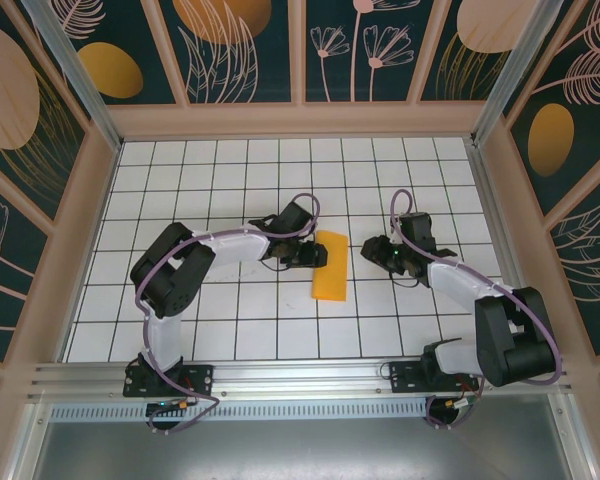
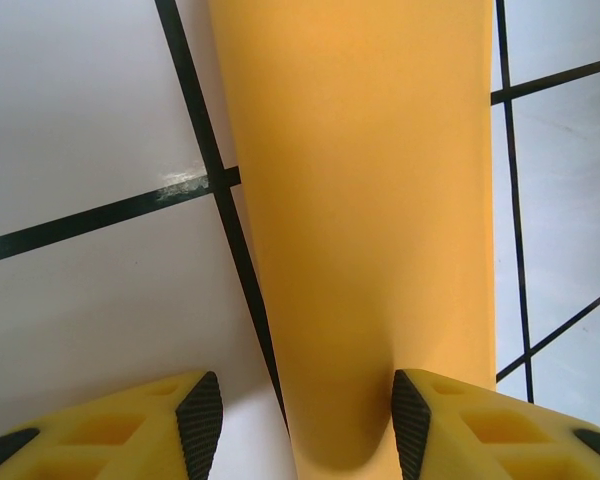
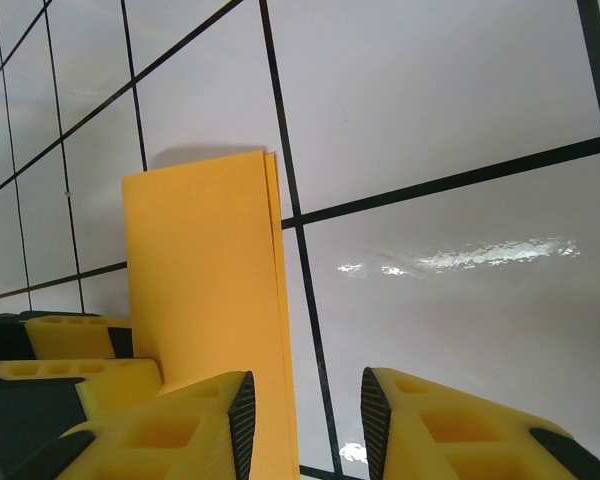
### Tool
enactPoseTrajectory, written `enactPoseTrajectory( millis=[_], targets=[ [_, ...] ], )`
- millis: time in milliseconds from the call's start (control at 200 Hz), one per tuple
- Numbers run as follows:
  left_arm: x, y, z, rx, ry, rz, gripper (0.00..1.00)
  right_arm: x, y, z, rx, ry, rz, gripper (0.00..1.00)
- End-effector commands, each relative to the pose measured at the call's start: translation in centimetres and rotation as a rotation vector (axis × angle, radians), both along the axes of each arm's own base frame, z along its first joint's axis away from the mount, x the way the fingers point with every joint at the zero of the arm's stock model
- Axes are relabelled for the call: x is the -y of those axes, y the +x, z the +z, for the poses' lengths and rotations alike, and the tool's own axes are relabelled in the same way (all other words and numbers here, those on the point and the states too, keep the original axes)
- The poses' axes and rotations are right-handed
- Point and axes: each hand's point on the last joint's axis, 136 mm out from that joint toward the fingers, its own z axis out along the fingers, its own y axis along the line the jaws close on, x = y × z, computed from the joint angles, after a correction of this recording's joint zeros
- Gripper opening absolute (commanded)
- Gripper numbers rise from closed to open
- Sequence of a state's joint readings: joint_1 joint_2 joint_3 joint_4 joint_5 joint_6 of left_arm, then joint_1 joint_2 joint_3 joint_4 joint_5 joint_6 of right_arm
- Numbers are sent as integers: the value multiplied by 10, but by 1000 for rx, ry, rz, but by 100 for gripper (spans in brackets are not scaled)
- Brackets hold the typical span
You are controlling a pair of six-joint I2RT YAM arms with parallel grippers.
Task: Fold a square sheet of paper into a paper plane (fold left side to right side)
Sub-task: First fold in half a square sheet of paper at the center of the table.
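Top view: you find the square sheet of paper (image 1: 332,272) folded to a narrow orange rectangle near the middle of the white gridded worktop (image 1: 220,170). Its long axis runs roughly 12 to 6, with the 12 o'clock end tipped slightly toward 1.

Left end effector (image 1: 315,253): it sits at the paper's 9 o'clock edge, toward the 12 o'clock end, with the arm reaching in from 8 o'clock.
- In the left wrist view, its jaws (image 2: 306,418) are spread and the paper (image 2: 360,200) runs away between them toward 12.
- The 3 o'clock pad (image 2: 410,425) lies over the paper, inside its edge.
- The 9 o'clock pad (image 2: 202,415) stands apart from the paper, with bare worktop (image 2: 80,120) and a black grid line (image 2: 235,240) showing in the gap. Nothing is pinched.
- The paper's near end looks rounded and shadowed. You cannot tell whether it is lifted off the surface.

Right end effector (image 1: 373,247): it is at 3 o'clock of the paper, near but apart from it.
- In the right wrist view, its jaws (image 3: 305,418) are parted by a narrow gap with the paper's edge and worktop (image 3: 430,120) between the pads (image 3: 242,415).
- The paper (image 3: 205,270) lies at 10 o'clock of the gap, partly behind the 9 o'clock finger.
- Two layers show along the paper's 3 o'clock edge, slightly offset. That edge lies just beside a grid line (image 3: 280,180) and nearly parallel to it.
- The left end effector's yellow fingers (image 3: 75,340) show at 8 o'clock, against the paper's far side.
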State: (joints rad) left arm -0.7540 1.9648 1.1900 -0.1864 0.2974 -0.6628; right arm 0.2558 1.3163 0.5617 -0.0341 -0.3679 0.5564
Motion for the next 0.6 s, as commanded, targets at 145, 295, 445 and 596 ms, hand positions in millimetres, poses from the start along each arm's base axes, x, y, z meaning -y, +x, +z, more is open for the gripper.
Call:
enactPoseTrajectory(
  millis=[145,295,445,596],
  targets=[
    [-6,-11,-34,-33,91,-35,53,-3,-2,-2,-16,26,2,36],
    [-6,-11,-35,-32,96,-36,54,-6,-3,-3,-21,31,10,36],
    [-6,-11,-35,-33,98,-37,54,-10,-3,-3,-25,39,15,36],
    [-7,-11,-37,-35,106,-38,54,-14,-4,-7,-34,36,28,36]
  ],
)
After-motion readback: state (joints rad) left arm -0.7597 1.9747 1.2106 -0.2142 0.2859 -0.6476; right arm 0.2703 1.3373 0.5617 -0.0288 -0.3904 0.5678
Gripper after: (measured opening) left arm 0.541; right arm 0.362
